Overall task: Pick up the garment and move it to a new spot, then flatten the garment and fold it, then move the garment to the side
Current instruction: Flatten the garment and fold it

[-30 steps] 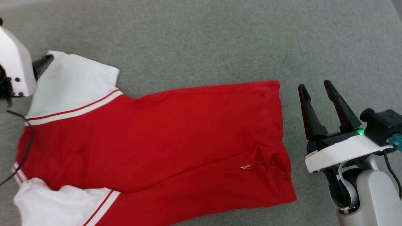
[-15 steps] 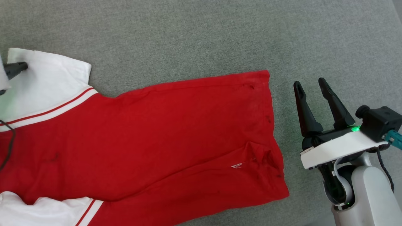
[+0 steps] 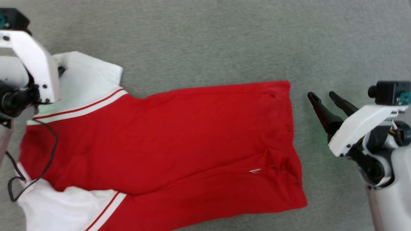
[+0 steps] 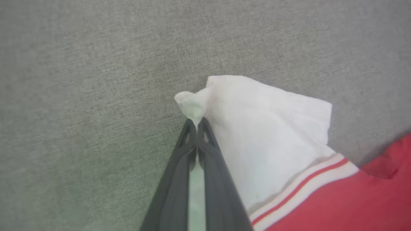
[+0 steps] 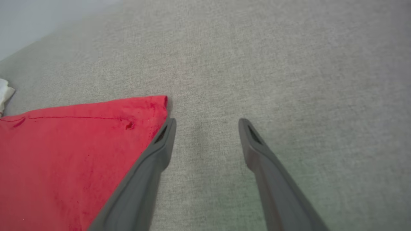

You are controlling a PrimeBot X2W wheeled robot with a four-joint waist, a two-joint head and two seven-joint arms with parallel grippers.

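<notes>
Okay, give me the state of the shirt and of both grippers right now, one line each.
garment: spread out on the grey surface, plain red side up, creased near the hem.
left gripper: jaws shut on a corner of the white sleeve.
right gripper: jaws open, empty, beside the hem corner.

No text, number, brand or sign can be read in any of the views. The garment (image 3: 179, 138) shows a plain red face across the middle of the head view, with white sleeves and red-and-white striped trim at the left of the frame, none of it lettered. The small white mark (image 3: 255, 171) on the red cloth, low and right of centre in that view, is too small to make out as writing.
</notes>
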